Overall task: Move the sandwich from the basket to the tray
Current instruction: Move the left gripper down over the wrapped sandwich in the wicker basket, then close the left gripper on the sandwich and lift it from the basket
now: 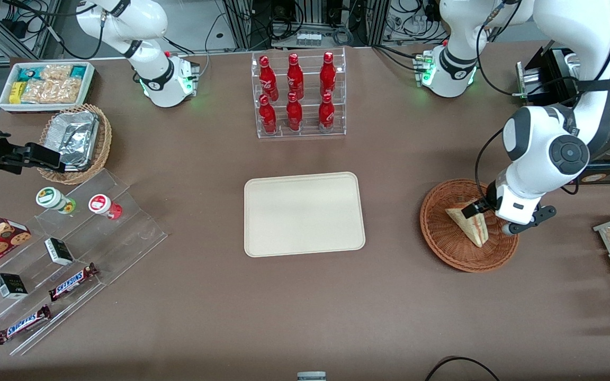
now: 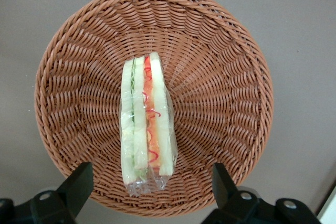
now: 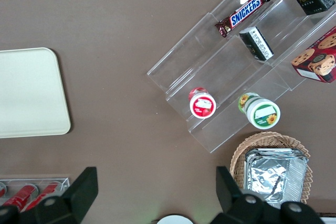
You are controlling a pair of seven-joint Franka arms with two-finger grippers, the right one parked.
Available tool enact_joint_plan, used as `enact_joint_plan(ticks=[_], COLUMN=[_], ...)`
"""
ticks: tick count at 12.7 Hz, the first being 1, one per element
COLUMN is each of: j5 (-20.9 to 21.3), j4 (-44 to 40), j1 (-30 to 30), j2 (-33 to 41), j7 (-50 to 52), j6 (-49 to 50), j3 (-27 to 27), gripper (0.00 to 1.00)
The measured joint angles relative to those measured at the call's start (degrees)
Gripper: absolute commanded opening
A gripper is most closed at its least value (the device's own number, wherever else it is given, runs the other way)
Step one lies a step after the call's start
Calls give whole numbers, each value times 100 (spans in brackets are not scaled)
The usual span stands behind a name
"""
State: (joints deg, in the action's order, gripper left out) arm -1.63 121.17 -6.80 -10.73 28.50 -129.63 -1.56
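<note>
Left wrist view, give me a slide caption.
Open pincer hovers above the wrapped triangular cream-bread sandwich, which lies in the round reddish-brown woven wicker basket.

From the front view we look down from high up on the whole brown table, facing the robots. Our left wrist view looks straight down from close above the round reddish-brown wicker basket (image 2: 154, 100), and the gripper (image 2: 152, 187) hangs just above it with its black fingers wide apart. We see that same basket (image 1: 468, 225) in the front view too. Our right wrist view looks straight down on the table and the clear rack, with part of the flat cream-beige tray (image 3: 29, 94) at the left edge; the front view shares this tray (image 1: 303, 214).
</note>
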Motion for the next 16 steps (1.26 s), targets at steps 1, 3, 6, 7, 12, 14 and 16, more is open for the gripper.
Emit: enact_joint_plan(ticks=[1, 3, 6, 7, 12, 14, 16], j5=[0, -1, -7, -8, -9, -21, -54], j4=[21, 147, 346, 362, 377, 377, 378], j1=[0, 0, 0, 0, 0, 0, 0], j2=[-19, -46, -121, -168, -401, -475, -542], j7=[20, 38, 124, 185, 274, 285, 296], j6=[-45, -270, -583, -614, -698, -706, -746], j3=[0, 0, -3, -3, -3, -5, -6], gripper=[100, 100, 100, 100, 100, 97, 58])
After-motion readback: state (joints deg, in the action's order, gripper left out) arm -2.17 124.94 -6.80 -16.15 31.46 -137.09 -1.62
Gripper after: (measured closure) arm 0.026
